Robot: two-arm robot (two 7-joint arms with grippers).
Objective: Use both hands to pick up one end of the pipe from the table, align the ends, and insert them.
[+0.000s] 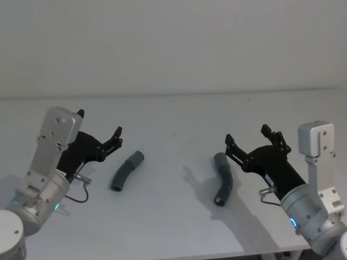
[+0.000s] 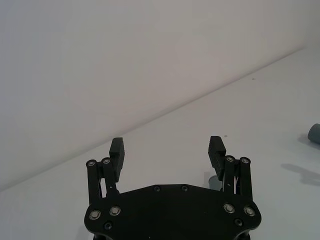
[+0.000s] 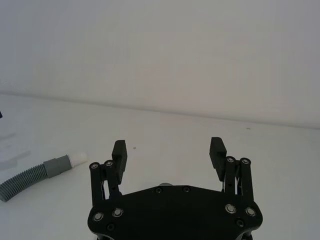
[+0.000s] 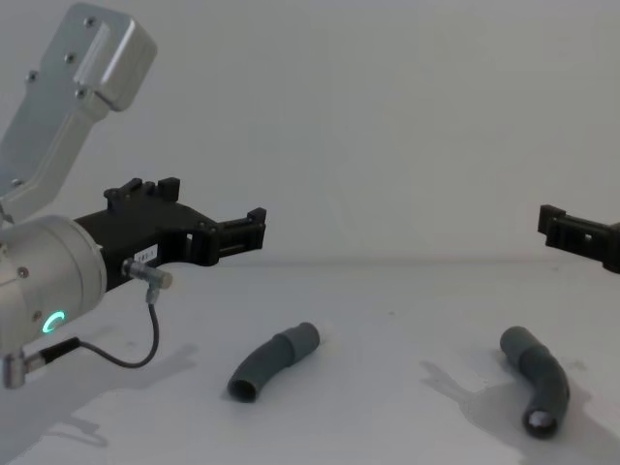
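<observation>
Two bent dark grey pipe pieces lie apart on the white table [image 1: 173,116]. The left piece [image 1: 126,170] [image 4: 273,360] rests just right of my left gripper [image 1: 100,123] [image 4: 205,211], which hovers open and empty above the table. The right piece [image 1: 223,179] [image 4: 538,383] lies just left of my right gripper [image 1: 247,134] [image 4: 560,229], also open and empty. In the left wrist view the open left gripper [image 2: 166,147] shows a grey cuff [image 2: 315,134] at the frame edge. The right wrist view shows the open right gripper [image 3: 169,147] and a ribbed pipe piece [image 3: 30,175] with a white tip [image 3: 77,159].
A plain pale wall [image 1: 173,43] rises behind the table's far edge. The table's front edge runs close below both arms in the head view. A thin black cable [image 4: 126,360] loops under the left wrist.
</observation>
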